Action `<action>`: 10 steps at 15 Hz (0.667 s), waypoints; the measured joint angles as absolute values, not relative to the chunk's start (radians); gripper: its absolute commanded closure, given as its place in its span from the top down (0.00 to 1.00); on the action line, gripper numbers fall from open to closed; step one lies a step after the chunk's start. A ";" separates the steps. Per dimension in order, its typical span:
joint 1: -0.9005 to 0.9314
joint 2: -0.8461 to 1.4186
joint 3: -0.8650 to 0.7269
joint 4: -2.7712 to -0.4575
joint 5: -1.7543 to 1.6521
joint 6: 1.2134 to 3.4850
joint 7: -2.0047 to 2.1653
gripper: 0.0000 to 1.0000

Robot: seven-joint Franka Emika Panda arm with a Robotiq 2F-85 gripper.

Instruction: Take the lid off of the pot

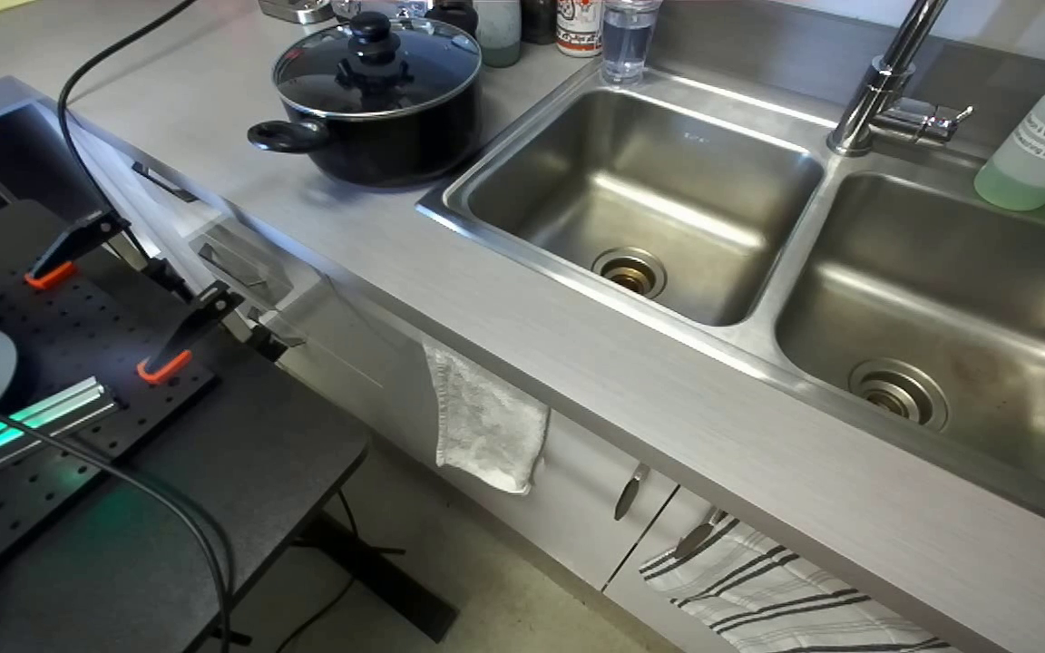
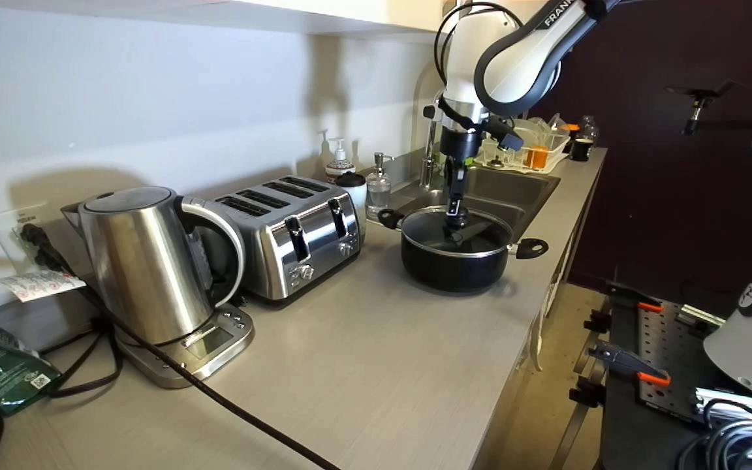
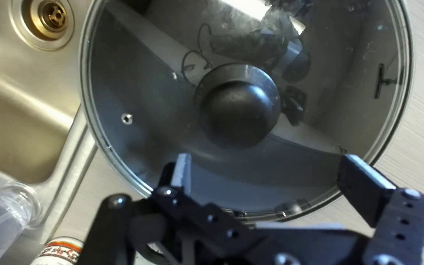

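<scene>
Lid (image 3: 234,162): on the pot (image 1: 395,150), knob (image 3: 239,110) at its centre.
Gripper (image 3: 265,162): above the lid, near the knob (whether touching cannot be told).
Pot: on the counter (image 2: 350,365), just left of the sink (image 1: 659,172) in an exterior view.
Faucet (image 1: 872,100): at the back of the sink, behind the divider (image 1: 796,245).
Toaster (image 2: 311,235): in an exterior view, between the kettle (image 2: 144,261) and the pot, before the wall (image 2: 154,111).
Kettle: on its base (image 2: 235,329), left of the toaster.
Dish rack (image 2: 516,160): at the sink's far end in an exterior view.

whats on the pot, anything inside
The glass lid with its black knob covers the pot. Whether anything is inside cannot be told through the dark, reflective glass.
</scene>
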State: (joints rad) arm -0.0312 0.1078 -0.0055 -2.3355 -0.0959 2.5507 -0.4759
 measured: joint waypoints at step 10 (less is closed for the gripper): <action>-0.056 0.137 -0.003 -2.348 -0.034 2.571 -0.496 1.00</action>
